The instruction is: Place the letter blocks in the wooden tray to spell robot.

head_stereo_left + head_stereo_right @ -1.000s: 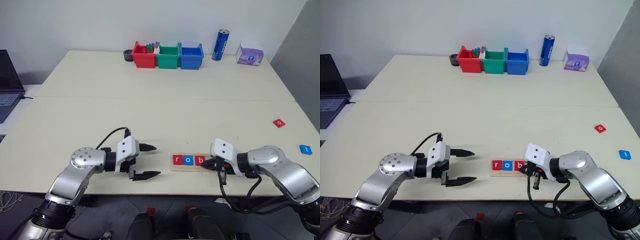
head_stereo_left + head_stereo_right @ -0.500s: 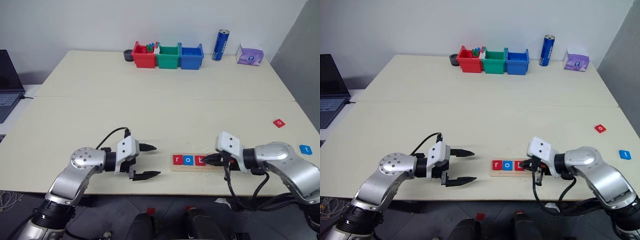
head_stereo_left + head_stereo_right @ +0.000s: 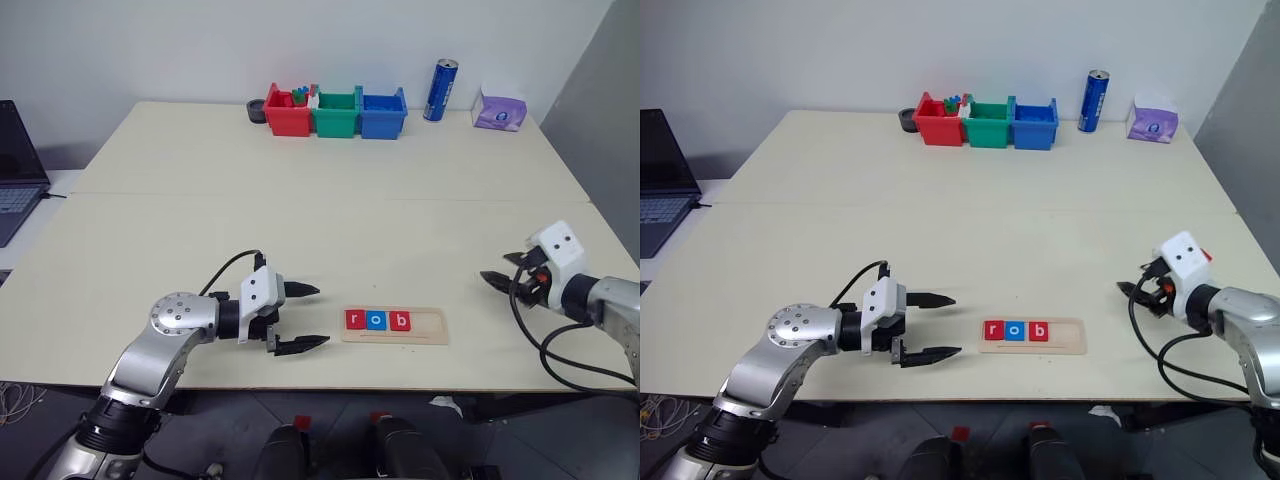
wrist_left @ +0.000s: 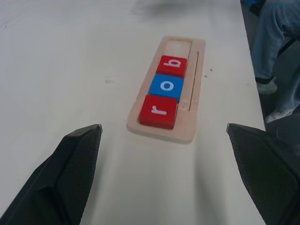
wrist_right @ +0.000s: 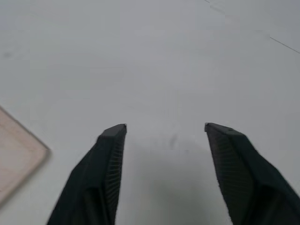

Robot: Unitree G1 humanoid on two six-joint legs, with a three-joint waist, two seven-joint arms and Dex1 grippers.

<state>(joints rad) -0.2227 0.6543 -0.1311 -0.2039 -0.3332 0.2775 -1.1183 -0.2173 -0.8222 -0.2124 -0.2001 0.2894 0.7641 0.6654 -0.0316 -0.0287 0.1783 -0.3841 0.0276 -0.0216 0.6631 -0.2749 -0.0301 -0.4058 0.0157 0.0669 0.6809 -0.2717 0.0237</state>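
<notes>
1. With r, o, b seated in the wooden tray (image 3: 395, 326), two slots lie bare.
2. Right gripper (image 3: 503, 272): apart, empty, probably bound for remaining blocks.
3. Left gripper (image 3: 305, 316): wide, empty, beside tray.

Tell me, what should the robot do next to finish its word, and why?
Probably move the open right gripper toward a second o block to grasp it. The wooden tray holds r, o, b, its right end bare. A red sliver beside the right wrist may be that block; I cannot be sure.
</notes>
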